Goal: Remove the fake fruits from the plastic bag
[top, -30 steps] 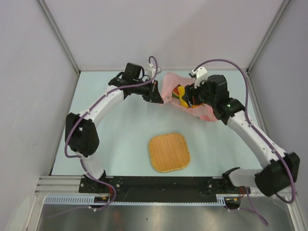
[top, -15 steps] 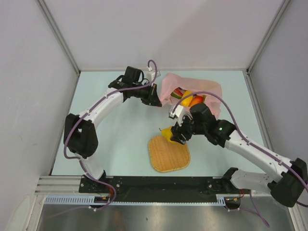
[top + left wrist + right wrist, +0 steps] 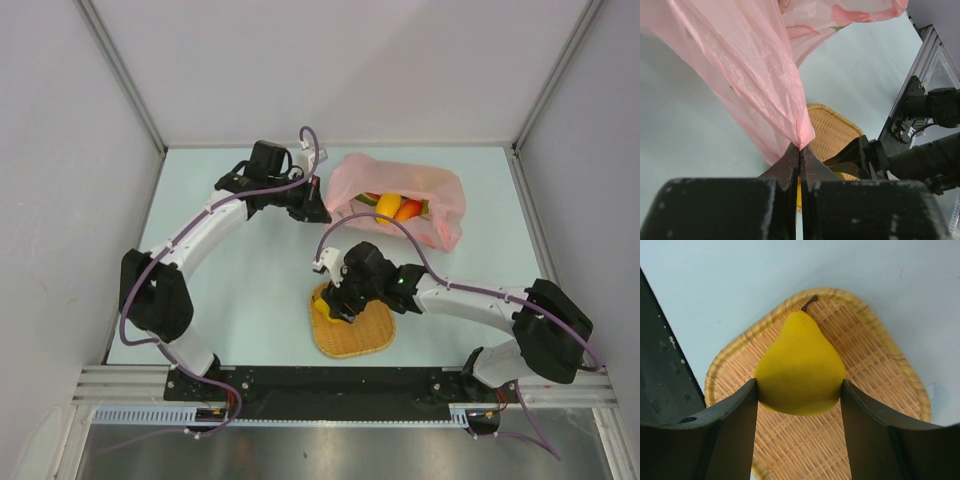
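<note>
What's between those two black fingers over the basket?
A yellow pear, held by the right gripper above the woven tray; the right wrist view shows it clearly.

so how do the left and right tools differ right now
The left tool is fully shut, pinching a thin fold of the bag; the right tool stands wide, clamped on the sides of a yellow pear. The left tool is beside the bag toward the far side of the table; the right tool is over the tray, nearer the front. Both are black two-finger tools, each holding something.
</note>
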You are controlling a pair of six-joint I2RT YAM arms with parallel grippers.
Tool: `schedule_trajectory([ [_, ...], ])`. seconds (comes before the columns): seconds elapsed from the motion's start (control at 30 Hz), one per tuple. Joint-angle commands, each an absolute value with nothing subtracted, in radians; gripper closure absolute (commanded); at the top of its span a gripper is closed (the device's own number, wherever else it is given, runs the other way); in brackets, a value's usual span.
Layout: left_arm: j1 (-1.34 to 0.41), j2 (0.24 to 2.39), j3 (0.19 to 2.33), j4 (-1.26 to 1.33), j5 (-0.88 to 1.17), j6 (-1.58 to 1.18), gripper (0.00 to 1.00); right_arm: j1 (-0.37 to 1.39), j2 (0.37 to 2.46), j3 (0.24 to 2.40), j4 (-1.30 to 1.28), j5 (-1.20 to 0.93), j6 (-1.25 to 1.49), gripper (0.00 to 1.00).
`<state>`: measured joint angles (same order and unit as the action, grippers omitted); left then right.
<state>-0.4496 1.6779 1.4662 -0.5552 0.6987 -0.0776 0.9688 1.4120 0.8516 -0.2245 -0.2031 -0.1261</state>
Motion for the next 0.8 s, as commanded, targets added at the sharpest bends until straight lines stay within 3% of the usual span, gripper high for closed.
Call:
schedule_trajectory([
  [0.0, -0.453, 1.597, 1.428, -0.517, 0.690, -0.064, 1.00, 0.977, 1.430, 0.856, -0.094, -0.152, -0.094, 0.77],
  [0.1, -0.453, 1.577, 1.407, -0.511, 0.686, -0.064, 1.00, 0.977, 1.442, 0.850, -0.077, -0.143, -0.092, 0.73],
  [0.27, -0.453, 1.563, 1.379, -0.505, 0.696, -0.066, 0.99, 0.983, 1.450, 0.825, -0.074, -0.201, -0.101, 0.43],
  [0.3, -0.453, 1.560, 1.374, -0.499, 0.698, -0.067, 0.99, 0.983, 1.445, 0.824, -0.078, -0.210, -0.100, 0.32],
  [0.5, -0.453, 1.568, 1.374, -0.486, 0.718, -0.089, 0.99, 0.983, 1.396, 0.825, -0.135, -0.221, -0.117, 0.06],
  [0.63, -0.453, 1.583, 1.385, -0.488, 0.719, -0.091, 0.99, 0.979, 1.342, 0.837, -0.162, -0.221, -0.135, 0.00],
  [0.77, -0.453, 1.580, 1.396, -0.495, 0.722, -0.090, 0.99, 0.936, 1.280, 0.999, -0.297, -0.227, -0.104, 0.00],
])
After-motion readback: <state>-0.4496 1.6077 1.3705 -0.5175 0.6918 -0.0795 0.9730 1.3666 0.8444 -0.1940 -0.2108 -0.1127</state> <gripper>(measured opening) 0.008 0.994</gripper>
